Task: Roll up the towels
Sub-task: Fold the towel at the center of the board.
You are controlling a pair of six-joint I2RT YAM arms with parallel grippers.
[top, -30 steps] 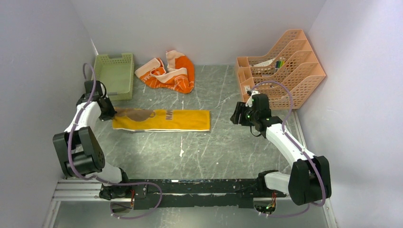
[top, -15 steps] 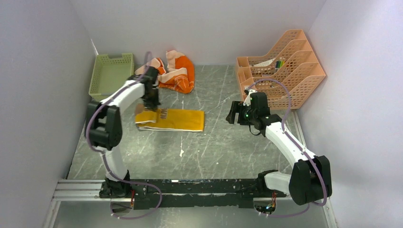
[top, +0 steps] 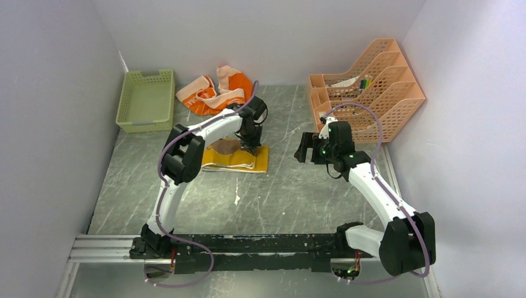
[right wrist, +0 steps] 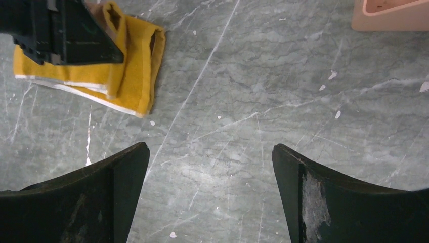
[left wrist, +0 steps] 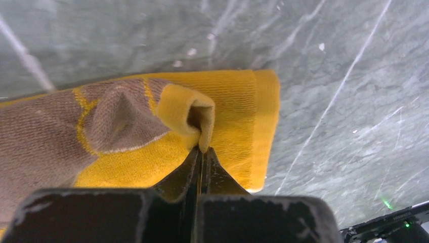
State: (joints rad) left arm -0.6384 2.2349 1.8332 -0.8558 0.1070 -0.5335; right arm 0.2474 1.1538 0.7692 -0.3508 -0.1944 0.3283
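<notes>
Grips the yellow towel's (top: pixel 231 162) folded-over edge in the tightly closed left gripper (left wrist: pixel 202 152), mid-way across the counter (top: pixel 291 198). Holds the right gripper (right wrist: pixel 210 157) spread wide, empty, above bare stone right of it. Orange towel (top: pixel 218 94) heaped at the far edge.

The top camera looks down from above and behind the arm bases (top: pixel 152 243), taking in the whole table (top: pixel 279 198). The left wrist camera sits close over the yellow towel (left wrist: pixel 238 116); the right wrist camera, farther back, catches the same towel's end.
</notes>
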